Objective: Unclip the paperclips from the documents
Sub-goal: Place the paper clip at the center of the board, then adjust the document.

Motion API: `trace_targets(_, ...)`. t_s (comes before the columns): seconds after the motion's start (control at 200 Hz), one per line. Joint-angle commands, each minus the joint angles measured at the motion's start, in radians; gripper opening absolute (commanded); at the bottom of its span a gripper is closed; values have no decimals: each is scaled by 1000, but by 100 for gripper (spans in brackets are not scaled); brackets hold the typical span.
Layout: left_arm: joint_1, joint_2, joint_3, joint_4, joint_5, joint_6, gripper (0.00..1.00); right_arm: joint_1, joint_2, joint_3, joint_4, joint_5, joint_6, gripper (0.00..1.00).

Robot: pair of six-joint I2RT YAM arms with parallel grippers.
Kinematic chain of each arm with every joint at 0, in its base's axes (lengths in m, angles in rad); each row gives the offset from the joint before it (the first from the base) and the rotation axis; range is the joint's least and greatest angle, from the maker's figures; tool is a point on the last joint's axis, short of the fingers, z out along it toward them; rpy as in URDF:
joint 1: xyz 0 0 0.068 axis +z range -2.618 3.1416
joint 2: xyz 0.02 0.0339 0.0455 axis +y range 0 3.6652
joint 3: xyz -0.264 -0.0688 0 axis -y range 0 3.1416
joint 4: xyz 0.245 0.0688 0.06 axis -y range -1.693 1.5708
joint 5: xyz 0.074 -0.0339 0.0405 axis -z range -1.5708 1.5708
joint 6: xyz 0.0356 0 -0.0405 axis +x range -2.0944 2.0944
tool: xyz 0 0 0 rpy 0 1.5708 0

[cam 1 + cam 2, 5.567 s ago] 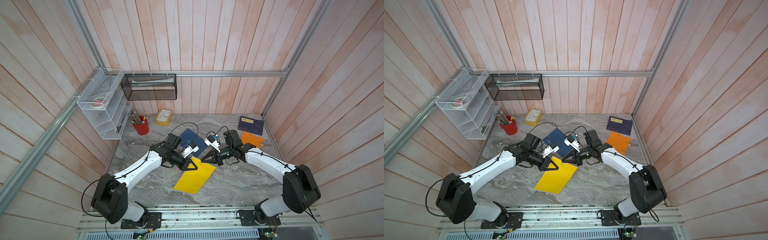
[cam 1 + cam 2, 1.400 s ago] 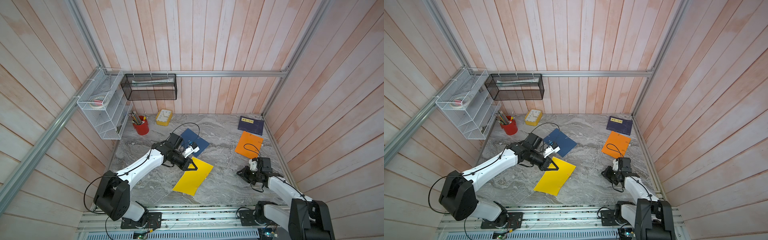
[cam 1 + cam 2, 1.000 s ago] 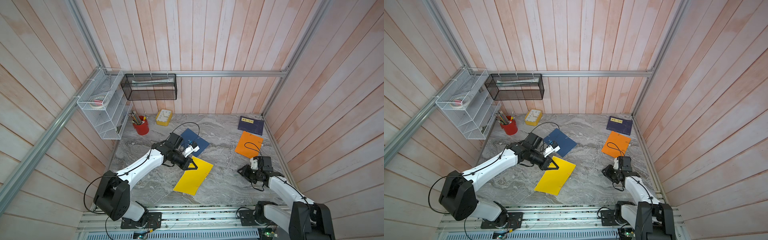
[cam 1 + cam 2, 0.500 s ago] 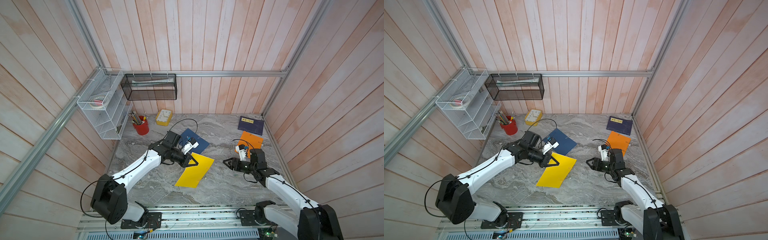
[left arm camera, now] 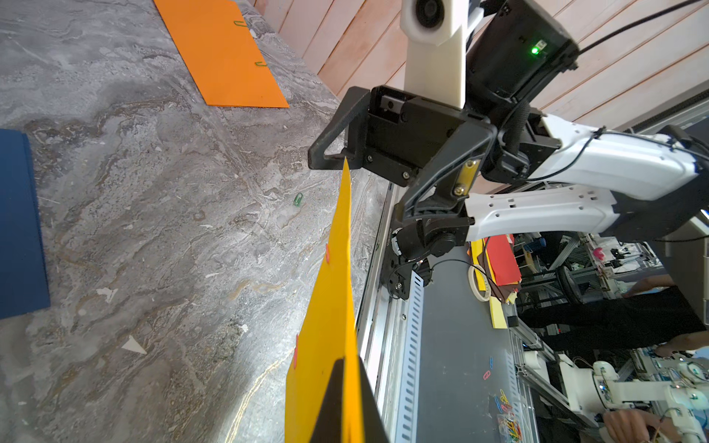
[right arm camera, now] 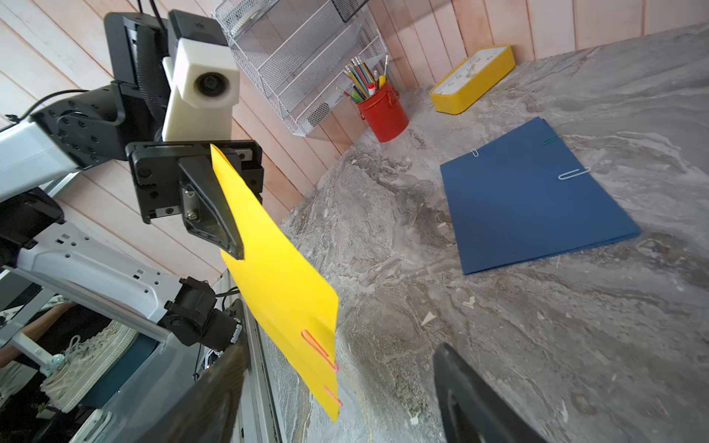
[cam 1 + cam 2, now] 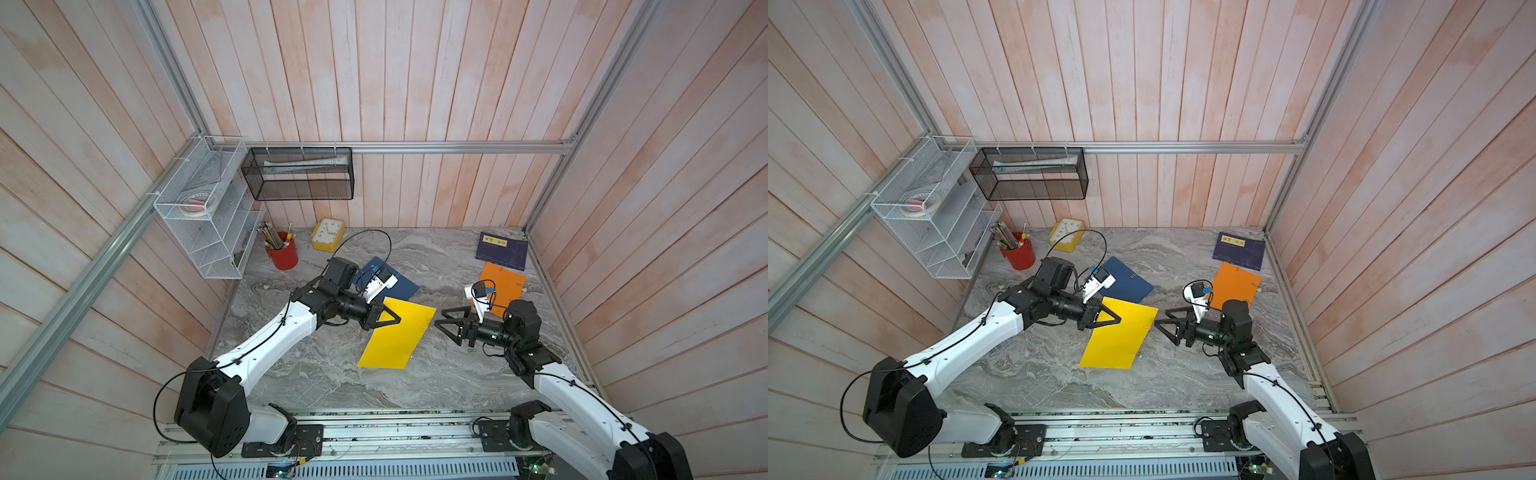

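Paperclips [image 6: 318, 347], reddish, on yellow document [image 6: 268, 245] barely show from above; left gripper [image 7: 395, 320] clamps its edge; right gripper [image 7: 445, 332] jaws apart, fingers partly cropped.

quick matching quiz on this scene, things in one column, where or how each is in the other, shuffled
1 yellow paper sheet
2 blue paper sheet
3 orange paper sheet
4 small green wire paperclip

A flat, nearest the dark navy booklet
B loose on the grey marble tabletop
C pinched in the shut left gripper
D flat, silvery clips on its edge

Pairs: 1-C, 2-D, 3-A, 4-B
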Motion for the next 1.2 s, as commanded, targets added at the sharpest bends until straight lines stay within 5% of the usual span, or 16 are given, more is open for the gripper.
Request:
trace_targets(0.0,6,4,33,44,61,-13,0,13,46,13,102,-80,-26,80)
trace_targets(0.395,5,26,55,17,88,5,0,47,240,103,323,-218,46,71)
trace_targets(1.125,6,52,53,38,85,-1,0,51,251,120,311,-279,60,0)
trace_targets(1.19,5,54,55,37,82,0,0,51,252,127,291,-279,51,0)
